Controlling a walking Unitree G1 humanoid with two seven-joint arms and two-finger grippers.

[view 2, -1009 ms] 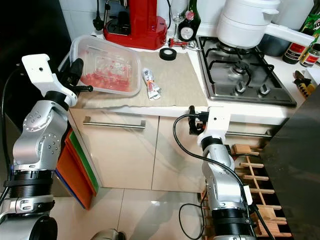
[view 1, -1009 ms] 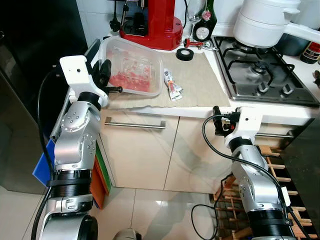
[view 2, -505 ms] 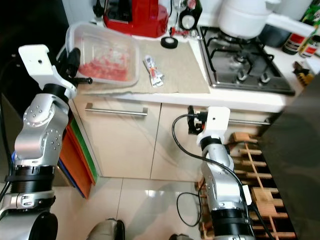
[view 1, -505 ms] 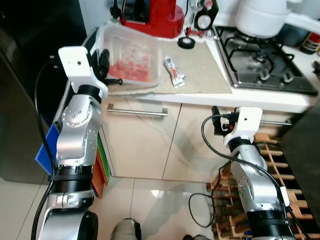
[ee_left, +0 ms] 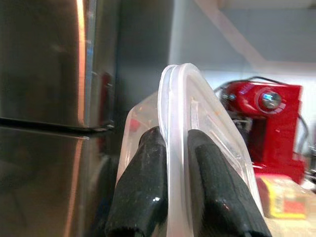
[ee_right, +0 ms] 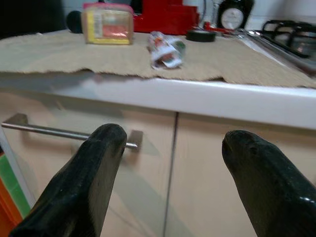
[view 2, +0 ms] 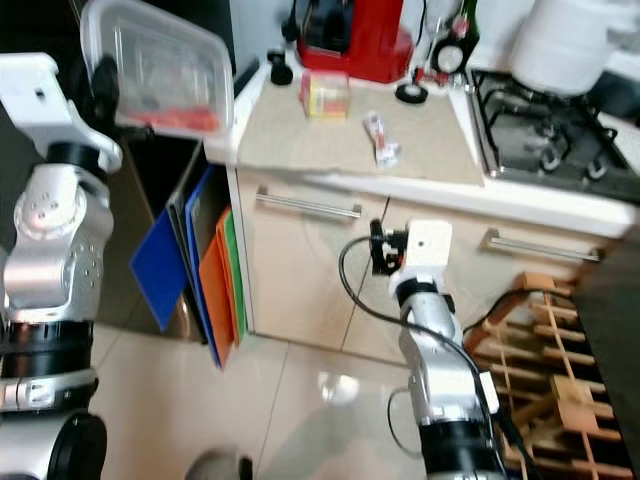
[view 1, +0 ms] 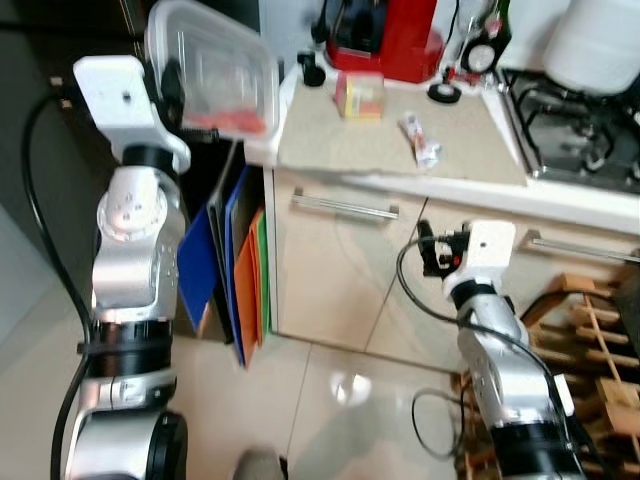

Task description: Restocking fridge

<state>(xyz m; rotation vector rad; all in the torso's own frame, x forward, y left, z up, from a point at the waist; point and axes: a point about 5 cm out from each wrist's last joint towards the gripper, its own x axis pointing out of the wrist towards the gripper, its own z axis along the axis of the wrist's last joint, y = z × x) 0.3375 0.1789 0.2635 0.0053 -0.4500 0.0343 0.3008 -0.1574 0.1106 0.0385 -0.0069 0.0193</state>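
My left gripper (ee_left: 170,163) is shut on the rim of a clear plastic container (view 1: 210,70) with red food in it. The container is lifted off the counter and tilted on edge, out to the left of the counter (view 1: 400,150) in front of a dark steel fridge (ee_left: 44,98). In the left wrist view both black fingers (ee_left: 143,187) pinch the lidded rim. A small yellow and red packet (view 1: 358,95) and a wrapped sachet (view 1: 418,138) lie on the beige mat. My right gripper (ee_right: 173,148) is open, low in front of the cabinet doors (view 1: 340,280).
A red appliance (view 1: 390,40), a roll of black tape (view 1: 444,92), a white pot (view 1: 605,45) and a gas hob (view 1: 570,110) are on the counter. Blue, orange and green boards (view 1: 235,260) stand beside the cabinet. A wooden rack (view 1: 590,340) is on the floor at right.
The left arm has lifted the container off the counter and carried it left. The view has turned left and pulled back. The yellow packet has come into sight. The right arm stays low.
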